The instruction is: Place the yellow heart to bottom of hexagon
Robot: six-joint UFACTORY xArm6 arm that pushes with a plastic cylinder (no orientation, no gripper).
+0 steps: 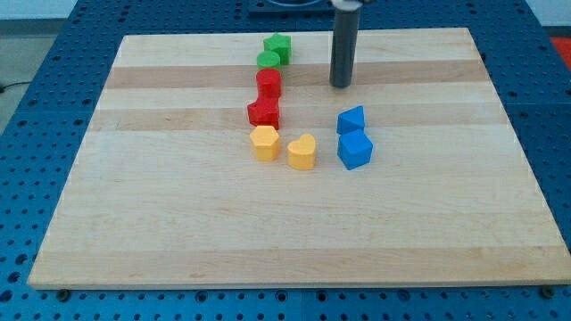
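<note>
Single camera view of the wooden board (294,250) during the approach step. The arm carries no gripper, so there is no jaw state to report; its dark rod ends in the tip (341,86), which rests on bare board toward the view's top, touching no block.

The yellow heart (302,152) lies near the board's centre, just beside the yellow hexagon (265,142) on the view's right and slightly lower. Above the hexagon runs a column: a red block (264,112), apparently star-shaped, touching or nearly touching it, then a second red block (268,83), a green round block (268,61) and a green block (278,46) whose shape is unclear. A blue triangular block (351,119) and a blue cube (354,150) stand to the heart's right, between it and the tip's side.

Judged stage: pushing has not begun. The next move calls for bringing the tip round the blue pair to the heart's upper right side, then pushing toward the view's lower left, so the heart settles below the hexagon without nudging it.
</note>
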